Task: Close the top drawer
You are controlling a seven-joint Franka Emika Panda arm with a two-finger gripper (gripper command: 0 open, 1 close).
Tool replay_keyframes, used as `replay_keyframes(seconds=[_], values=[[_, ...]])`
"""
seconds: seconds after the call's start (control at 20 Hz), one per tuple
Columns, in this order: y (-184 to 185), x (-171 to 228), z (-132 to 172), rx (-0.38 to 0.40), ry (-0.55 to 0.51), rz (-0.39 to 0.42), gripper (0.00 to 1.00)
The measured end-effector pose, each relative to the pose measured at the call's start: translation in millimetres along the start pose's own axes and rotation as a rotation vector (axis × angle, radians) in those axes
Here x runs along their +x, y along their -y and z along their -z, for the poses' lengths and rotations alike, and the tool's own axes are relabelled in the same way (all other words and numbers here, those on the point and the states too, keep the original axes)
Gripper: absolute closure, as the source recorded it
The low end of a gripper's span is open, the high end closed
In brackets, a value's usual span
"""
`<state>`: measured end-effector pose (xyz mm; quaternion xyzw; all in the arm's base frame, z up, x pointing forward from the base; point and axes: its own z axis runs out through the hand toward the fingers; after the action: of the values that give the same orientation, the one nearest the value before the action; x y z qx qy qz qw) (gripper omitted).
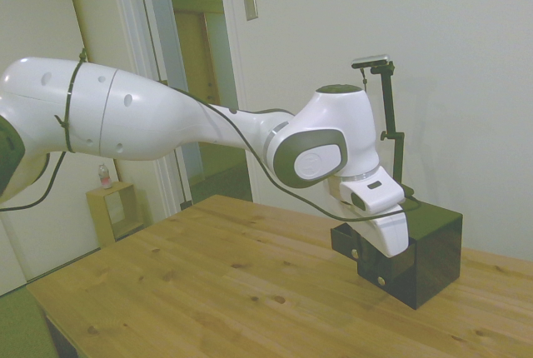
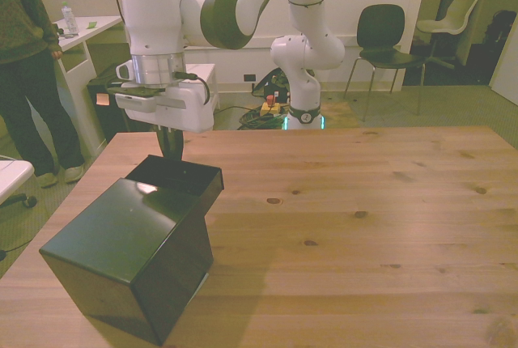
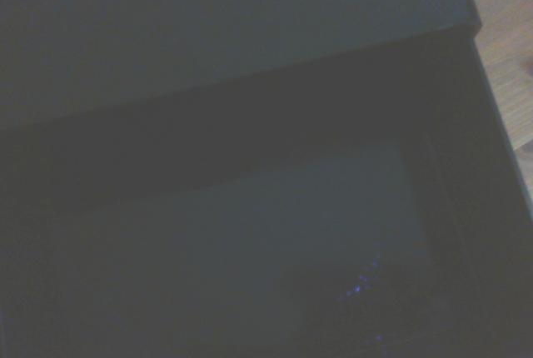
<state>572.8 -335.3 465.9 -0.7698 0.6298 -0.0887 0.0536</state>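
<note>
The top drawer (image 1: 350, 239) stands pulled out from the black cabinet (image 1: 429, 254), which sits on the wooden bench (image 1: 208, 291) near the front view's left edge. The hand (image 2: 169, 144) hangs directly over the open drawer (image 2: 180, 175), its dark fingers reaching down at the drawer's front; they are closed, but whether they are touching anything cannot be told. A small metallic knob (image 1: 356, 252) shows on the drawer front. The wrist view shows mostly the drawer's dark inside (image 3: 250, 250). A person (image 2: 24, 57) stands at the front view's left
</note>
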Motion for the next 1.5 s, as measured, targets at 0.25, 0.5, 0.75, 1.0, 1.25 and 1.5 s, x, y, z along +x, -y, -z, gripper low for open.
replay_keyframes(seconds=[0.25,0.5,0.75,1.0,1.25,1.5], values=[[15,15,5,0.016,0.003,-0.015,1.0],[36,18,16,0.033,-0.012,-0.005,1.0],[51,21,15,0.031,-0.017,-0.012,1.0],[58,32,14,0.026,-0.023,-0.021,1.0],[65,37,16,0.028,-0.029,-0.025,1.0],[71,35,17,0.027,-0.027,-0.02,1.0]])
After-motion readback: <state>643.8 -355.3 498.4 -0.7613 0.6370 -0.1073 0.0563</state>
